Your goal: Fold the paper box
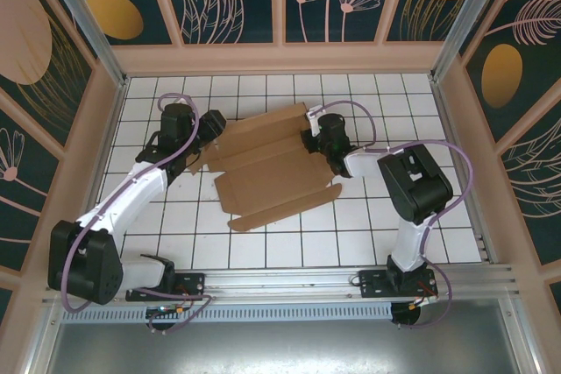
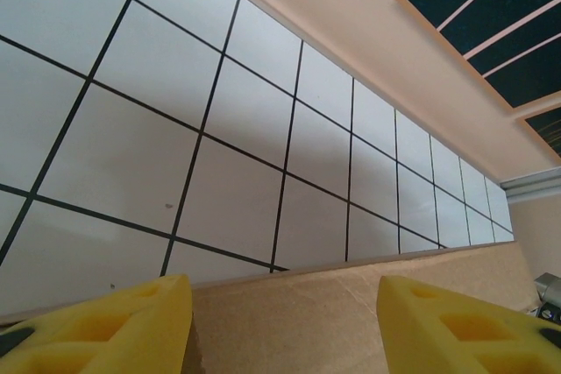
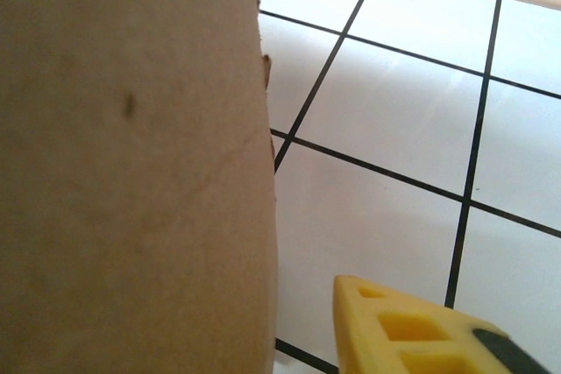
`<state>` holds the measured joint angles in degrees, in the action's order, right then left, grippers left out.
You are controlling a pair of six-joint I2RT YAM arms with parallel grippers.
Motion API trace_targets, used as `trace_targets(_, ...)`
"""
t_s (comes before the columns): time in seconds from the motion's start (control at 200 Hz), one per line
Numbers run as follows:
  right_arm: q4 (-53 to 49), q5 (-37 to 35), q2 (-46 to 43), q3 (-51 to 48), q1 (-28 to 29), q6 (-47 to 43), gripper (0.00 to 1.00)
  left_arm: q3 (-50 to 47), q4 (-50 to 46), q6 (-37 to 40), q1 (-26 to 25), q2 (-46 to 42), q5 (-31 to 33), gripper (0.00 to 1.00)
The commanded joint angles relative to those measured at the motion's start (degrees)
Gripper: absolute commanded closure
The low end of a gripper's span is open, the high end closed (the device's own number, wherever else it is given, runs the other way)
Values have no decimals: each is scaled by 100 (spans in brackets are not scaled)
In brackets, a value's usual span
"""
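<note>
Paper box [image 1: 272,172] on gridded table [image 1: 368,216] between left pincer [image 1: 209,131] and right pincer [image 1: 313,139].

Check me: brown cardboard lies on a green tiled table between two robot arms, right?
Not quite: the table is white-tiled, not green, as the top external view shows. The brown cardboard does lie on it between the left arm and the right arm.

Paper box [image 3: 131,172] at left (blurred), yellow claw fingertip [image 3: 412,330] near.
</note>
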<state>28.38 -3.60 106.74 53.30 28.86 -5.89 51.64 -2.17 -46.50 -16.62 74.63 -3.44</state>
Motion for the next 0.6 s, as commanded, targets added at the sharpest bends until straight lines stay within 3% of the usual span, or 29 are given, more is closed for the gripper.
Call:
trace_targets(0.0, 278, -15, 86, 67, 6, -193, 64, 121, -26, 121, 63, 67, -218, 43)
trace_targets(0.355, 1594, 535, 16, -438, -109, -464, 61, 198, -68, 176, 160, 54, -354, 45)
trace_targets(0.595, 1544, 525, 255, -226, -109, -478, 61, 214, -64, 200, 194, 48, -397, 45)
